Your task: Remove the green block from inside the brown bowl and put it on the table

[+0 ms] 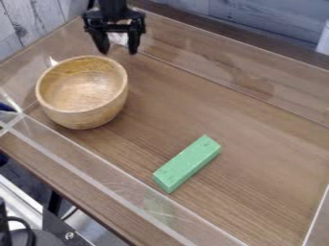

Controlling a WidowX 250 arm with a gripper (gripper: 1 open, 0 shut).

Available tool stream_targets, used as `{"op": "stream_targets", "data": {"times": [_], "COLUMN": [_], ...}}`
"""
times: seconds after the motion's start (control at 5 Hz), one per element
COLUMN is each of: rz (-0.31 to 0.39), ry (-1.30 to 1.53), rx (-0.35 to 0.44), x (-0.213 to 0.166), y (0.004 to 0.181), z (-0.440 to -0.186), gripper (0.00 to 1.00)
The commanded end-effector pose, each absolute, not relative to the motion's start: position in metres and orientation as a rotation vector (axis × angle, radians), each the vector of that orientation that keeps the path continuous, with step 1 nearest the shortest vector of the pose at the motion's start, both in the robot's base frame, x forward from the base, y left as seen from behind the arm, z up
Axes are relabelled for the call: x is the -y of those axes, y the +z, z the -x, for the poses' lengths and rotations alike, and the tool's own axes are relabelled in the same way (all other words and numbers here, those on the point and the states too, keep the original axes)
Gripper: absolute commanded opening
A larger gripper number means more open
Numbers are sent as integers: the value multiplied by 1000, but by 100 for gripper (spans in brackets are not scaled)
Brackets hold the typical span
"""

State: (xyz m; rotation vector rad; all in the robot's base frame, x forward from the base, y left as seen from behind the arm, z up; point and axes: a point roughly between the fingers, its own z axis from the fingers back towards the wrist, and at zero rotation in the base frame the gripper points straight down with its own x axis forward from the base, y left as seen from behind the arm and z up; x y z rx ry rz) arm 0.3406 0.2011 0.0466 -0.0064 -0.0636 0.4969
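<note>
The green block [188, 163] lies flat on the table [244, 106], toward the near right, angled diagonally and well away from the bowl. At the left stands the brown bowl [83, 91], a round tan wooden bowl with nothing inside it. My gripper [114, 42] hangs at the far left behind the bowl, pointing down, its two dark fingers spread open with nothing between them. It sits low over the tabletop, just beyond the bowl's far rim.
Low clear acrylic walls [77, 159] edge the tabletop along the near and far sides. Pale planks show beyond the far left corner.
</note>
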Motion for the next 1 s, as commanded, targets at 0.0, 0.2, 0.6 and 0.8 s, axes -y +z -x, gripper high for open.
{"op": "stream_targets", "data": {"times": [0.0, 0.2, 0.6, 0.8], "rz": [-21, -22, -28, -23], "ry": [538, 557, 573, 570], "rx": [149, 151, 146, 143], "x": [-218, -218, -215, -213], "y": [69, 63, 52, 51], "z": [-354, -358, -363, -363], "gripper": [100, 100, 0, 0]}}
